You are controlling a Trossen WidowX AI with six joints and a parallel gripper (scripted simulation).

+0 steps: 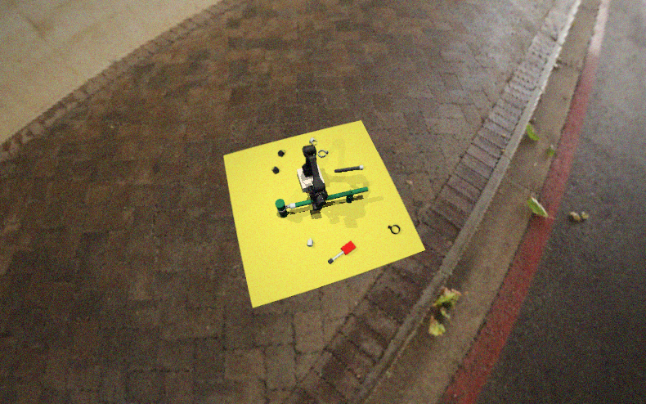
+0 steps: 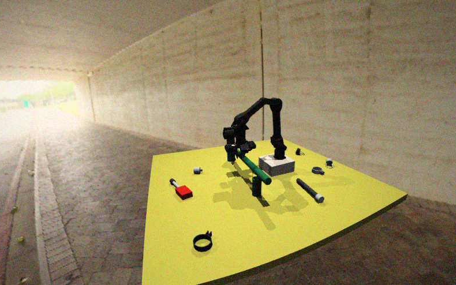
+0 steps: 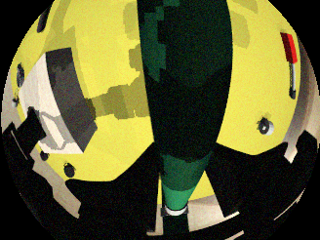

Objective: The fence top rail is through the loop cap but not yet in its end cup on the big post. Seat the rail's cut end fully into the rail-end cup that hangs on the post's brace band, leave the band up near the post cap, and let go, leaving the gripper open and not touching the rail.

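Gripper [image 1: 318, 199] is clamped on the green rail [image 1: 343, 195], roughly mid-length, just left of the short post with the loop cap [image 1: 348, 198]. In the top view the rail's long axis runs from right of centre, slightly up, down-left toward the big post [image 1: 280, 204]. The cut end and the pale cup [image 1: 291, 204] sit left of the gripper; too small to tell if the end is in the cup, looks close or touching. So the coming move, as I read it, is a straight push along the rail axis toward frame left, no twist. In the wrist view the rail [image 3: 185, 91] fills the middle, narrowing toward the bottom of the frame. Nothing stands in that line. The loose stuff is well apart: red block [image 1: 348, 247] and small grey cap [image 1: 310, 242] lower centre, black ring [image 1: 393, 229] lower right, spare dark tube [image 1: 347, 169] upper right, base block [image 2: 276, 164] behind the rail.
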